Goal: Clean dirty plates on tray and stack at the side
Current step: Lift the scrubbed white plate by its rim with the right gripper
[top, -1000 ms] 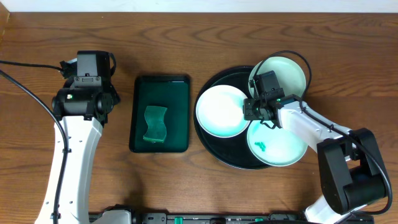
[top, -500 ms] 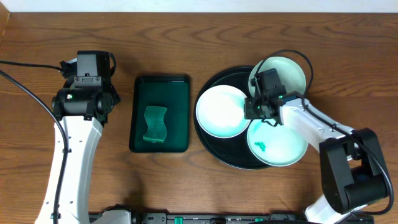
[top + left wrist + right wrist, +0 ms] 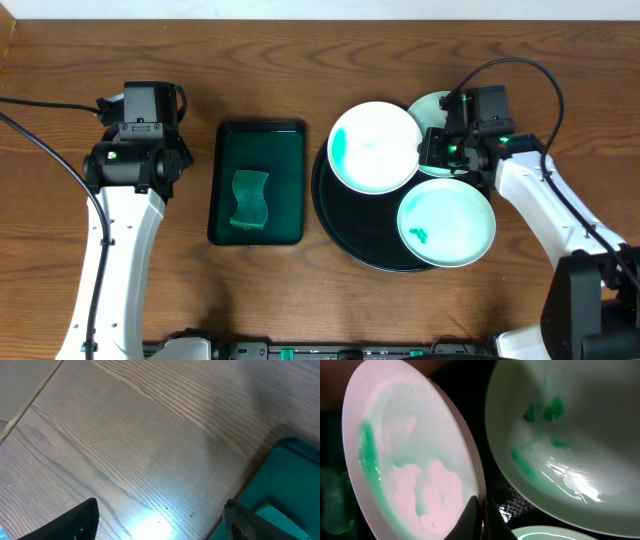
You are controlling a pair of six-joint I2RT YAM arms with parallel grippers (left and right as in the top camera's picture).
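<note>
Three white plates sit at the round black tray [image 3: 365, 235]. My right gripper [image 3: 428, 152] is shut on the rim of one plate [image 3: 375, 147] and holds it lifted over the tray's back part; the right wrist view shows its rim [image 3: 420, 460] pinched between my fingers [image 3: 481, 515], with a green smear on its left side. A second plate [image 3: 440, 106] with green smears lies to the right of it, also in the right wrist view [image 3: 570, 435]. A third plate [image 3: 447, 223] with a small green smear lies at the tray's front right. My left gripper [image 3: 160, 522] is open over bare table.
A rectangular dark green tray [image 3: 257, 183] holding a green sponge [image 3: 249, 199] stands between the arms; its corner shows in the left wrist view [image 3: 290, 485]. The wooden table [image 3: 300, 60] stretches behind and to the left.
My right gripper has lifted the left plate and carried it back and to the right, over the tray's rear. The left arm has not moved.
</note>
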